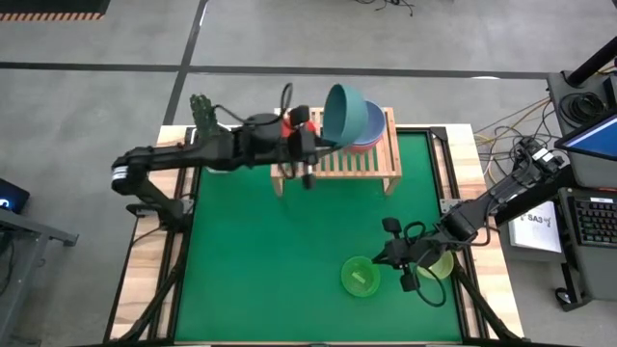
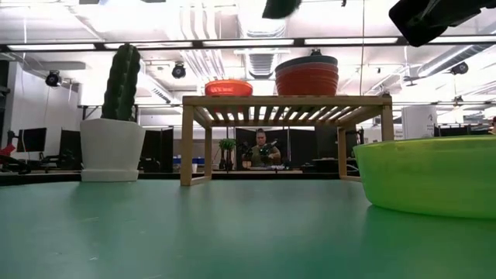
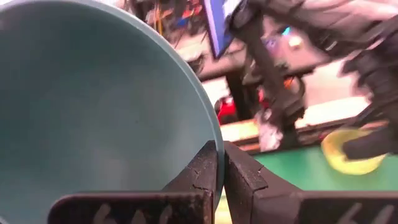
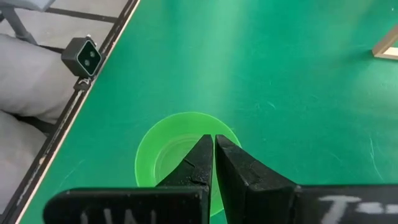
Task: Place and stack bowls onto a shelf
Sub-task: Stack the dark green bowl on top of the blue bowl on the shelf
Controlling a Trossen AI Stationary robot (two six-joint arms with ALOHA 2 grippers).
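Above shelf (image 1: pixel 337 164), left gripper (image 3: pixel 220 163) pinching teal bowl (image 3: pixel 93 112)

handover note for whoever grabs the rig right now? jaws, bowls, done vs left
Left gripper: jaws shut on the rim of the teal bowl, held tilted over the shelf.
Right gripper: jaws shut, empty, just above the green bowl at the mat's near right.
Done: a stack on the shelf's right end, blue bowl on top in the high view; red bowl alone further left.
Left: set down the teal bowl, then shelve the green bowl and the yellow-green bowl under the right arm.
The cactus pot stands left of the shelf.
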